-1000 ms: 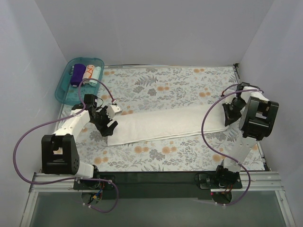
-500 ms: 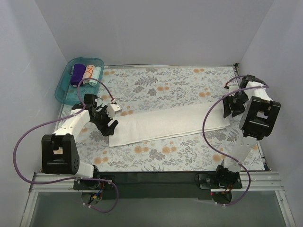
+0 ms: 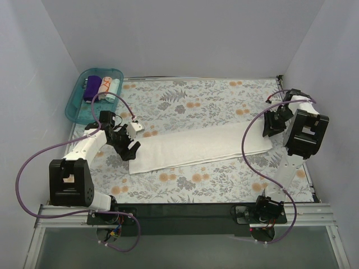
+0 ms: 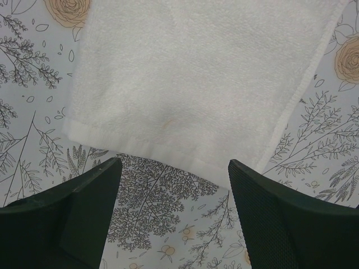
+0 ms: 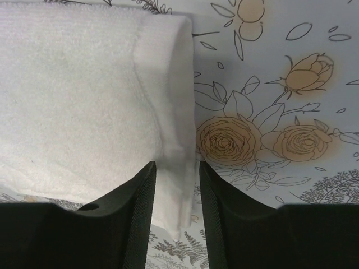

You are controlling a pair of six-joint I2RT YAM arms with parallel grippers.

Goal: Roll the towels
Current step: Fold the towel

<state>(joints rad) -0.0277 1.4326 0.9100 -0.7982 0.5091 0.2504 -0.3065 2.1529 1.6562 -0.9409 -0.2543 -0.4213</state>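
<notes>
A long white towel (image 3: pixel 196 147) lies flat, folded into a strip, across the floral sheet. My left gripper (image 3: pixel 130 147) hovers at its left end, open. In the left wrist view the towel's (image 4: pixel 185 84) short edge lies just beyond the wide-spread jaws of that gripper (image 4: pixel 174 165), with only sheet between them. My right gripper (image 3: pixel 269 128) is over the towel's right end, open. In the right wrist view the folded end of the towel (image 5: pixel 84 101) shows below the gap of the right gripper (image 5: pixel 176 168), untouched. Small rolled towels lie in the tray: purple (image 3: pixel 92 88), white-orange (image 3: pixel 104 87), pale teal (image 3: pixel 114 86).
The teal plastic tray (image 3: pixel 76 106) stands at the back left corner. The floral sheet (image 3: pixel 213 101) covers the table, with white walls on three sides. Purple cables loop from both arms.
The right gripper has opened and drawn level back from the towel's right end, leaving it on the sheet. The left gripper has barely moved.
</notes>
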